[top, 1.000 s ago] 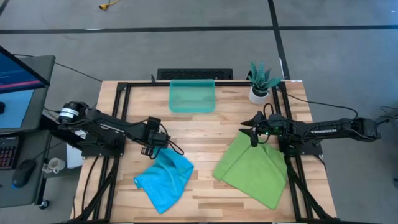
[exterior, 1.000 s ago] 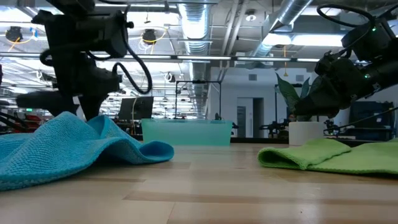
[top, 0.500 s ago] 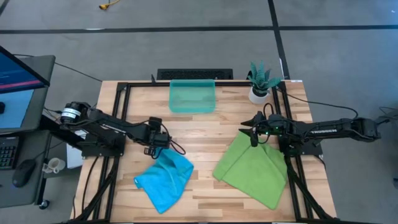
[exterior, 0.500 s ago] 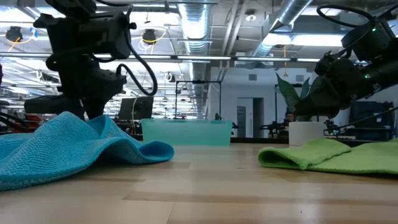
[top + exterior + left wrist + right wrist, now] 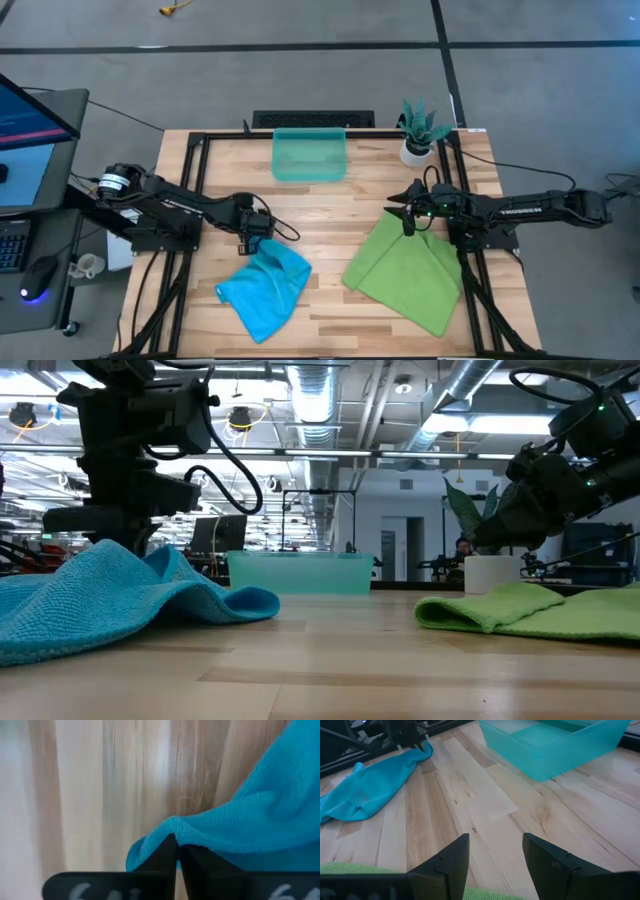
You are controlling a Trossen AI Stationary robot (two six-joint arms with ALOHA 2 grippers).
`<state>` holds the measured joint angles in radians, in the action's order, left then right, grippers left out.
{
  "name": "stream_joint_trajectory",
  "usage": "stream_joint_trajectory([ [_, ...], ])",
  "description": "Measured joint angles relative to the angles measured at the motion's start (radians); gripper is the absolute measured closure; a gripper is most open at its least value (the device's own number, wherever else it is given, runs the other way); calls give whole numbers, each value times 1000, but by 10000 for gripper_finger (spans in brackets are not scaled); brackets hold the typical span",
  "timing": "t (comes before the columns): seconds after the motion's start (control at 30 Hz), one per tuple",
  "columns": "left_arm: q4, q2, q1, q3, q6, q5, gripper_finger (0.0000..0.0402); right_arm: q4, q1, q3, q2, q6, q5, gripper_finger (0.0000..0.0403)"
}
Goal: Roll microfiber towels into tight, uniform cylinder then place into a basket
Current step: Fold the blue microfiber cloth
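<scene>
The sky-blue towel (image 5: pixel 265 285) lies crumpled on the table's near left, and its far edge rises in a hump (image 5: pixel 120 565). My left gripper (image 5: pixel 254 244) stands over that far edge, pointing down, shut on the cloth. The lime-green towel (image 5: pixel 405 265) lies folded on the near right. My right gripper (image 5: pixel 408 216) hangs open over the green towel's far corner, with nothing between its fingers (image 5: pixel 455 857). The teal basket (image 5: pixel 310 155) stands at the far middle of the table. My left gripper pinches the blue towel's far edge (image 5: pixel 172 827) between its two shut fingers (image 5: pixel 167 852). The fingers come from above, pointing steeply down. Cloth bulges up around the fingertips; one layer or several, I cannot tell. The rest of the towel lies slack on the table.
A white pot with a green plant (image 5: pixel 420 135) stands at the far right, beside the basket. Black frame rails (image 5: pixel 195 180) run along the table's left, right and far sides. Bare wood (image 5: pixel 330 225) lies between the two towels.
My left gripper has rolled about its own axis over the blue towel's far edge and has shut on the cloth there. It has stayed in the same place. The towel's bulk has not moved.
</scene>
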<state>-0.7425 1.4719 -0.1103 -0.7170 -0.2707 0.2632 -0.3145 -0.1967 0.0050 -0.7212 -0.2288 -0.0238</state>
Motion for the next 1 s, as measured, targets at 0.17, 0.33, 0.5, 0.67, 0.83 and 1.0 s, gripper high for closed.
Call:
stream_joint_trajectory([
  [0.17, -12, 0, -20, -30, -137, -55, 399, 0, 0, 0, 0, 0, 0, 196],
  [0.33, -41, 0, -66, -113, -195, -46, 400, 0, 0, 0, 0, 0, 0, 196],
  [0.5, -95, 0, -134, -196, -221, -14, 401, 0, 0, 0, 0, 0, 0, 196],
  [0.67, -144, 0, -184, -250, -323, -11, 401, -2, 0, 0, 0, 0, -2, 196],
  [0.83, -169, 0, -218, -274, -424, -17, 401, -15, -19, 0, 0, 0, -15, 196],
  [1.0, -206, 0, -229, -285, -484, -73, 401, -16, -28, 0, 0, -42, -15, 196],
])
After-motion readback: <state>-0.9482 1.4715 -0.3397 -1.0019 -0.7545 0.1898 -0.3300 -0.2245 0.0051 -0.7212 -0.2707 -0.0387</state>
